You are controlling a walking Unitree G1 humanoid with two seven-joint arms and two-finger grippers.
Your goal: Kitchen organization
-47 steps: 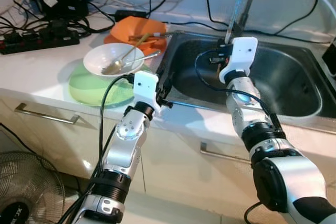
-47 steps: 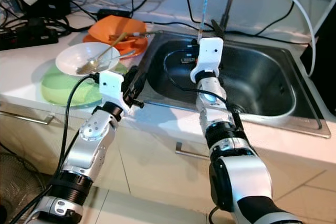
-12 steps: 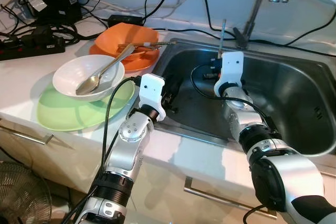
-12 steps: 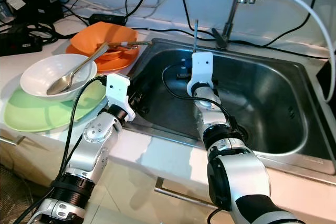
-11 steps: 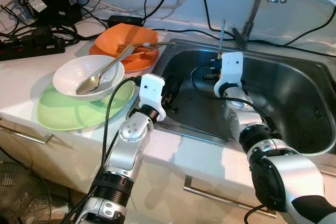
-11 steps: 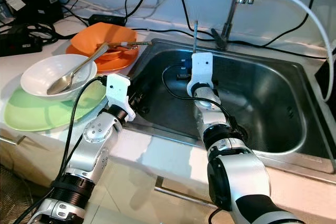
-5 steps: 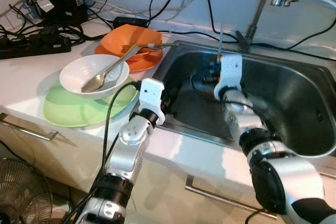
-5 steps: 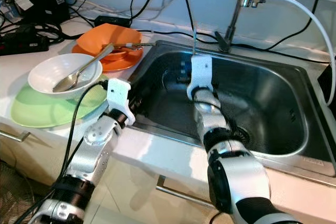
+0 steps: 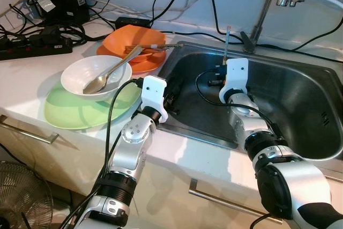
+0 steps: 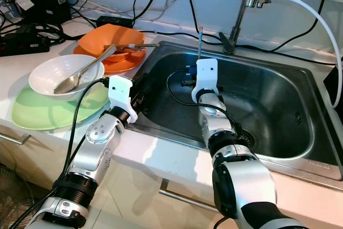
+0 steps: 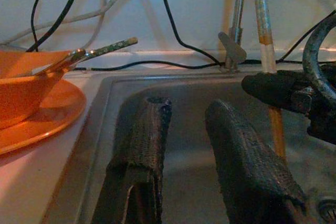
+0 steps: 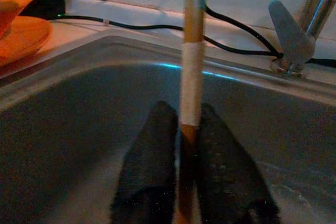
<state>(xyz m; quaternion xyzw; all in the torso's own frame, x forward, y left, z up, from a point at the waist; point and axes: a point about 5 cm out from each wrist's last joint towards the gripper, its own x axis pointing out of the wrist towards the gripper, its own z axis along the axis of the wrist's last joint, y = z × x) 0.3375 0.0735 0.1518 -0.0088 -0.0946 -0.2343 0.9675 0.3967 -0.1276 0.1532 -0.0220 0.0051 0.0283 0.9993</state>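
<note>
My right gripper [image 12: 184, 115] hangs inside the steel sink [image 9: 300, 97], shut on a thin chopstick [image 9: 226, 40] that stands upright. The chopstick [image 12: 191, 72] has an orange shaft, a white band and a bluish top. My left gripper [image 11: 186, 111] is open and holds nothing, with its fingers [image 9: 174, 87] over the sink's left rim, pointing into the basin. On the counter to the left, a white bowl [image 9: 86, 73] with a metal spoon [image 9: 110, 73] sits on a green plate [image 9: 67, 113]. Behind it an orange bowl [image 9: 134, 40] on an orange plate holds more utensils [image 9: 150, 47].
The faucet [image 9: 266, 4] and a white hose stand behind the sink. Power strips and tangled black cables [image 9: 37, 36] crowd the counter's back left. Below the counter are drawer handles [image 9: 32, 132], and a fan [image 9: 24, 199] stands on the floor at lower left.
Since the earliest frames the camera has come closer, and my right gripper has sunk lower into the sink with the chopstick. Over the last second both arms have hardly moved.
</note>
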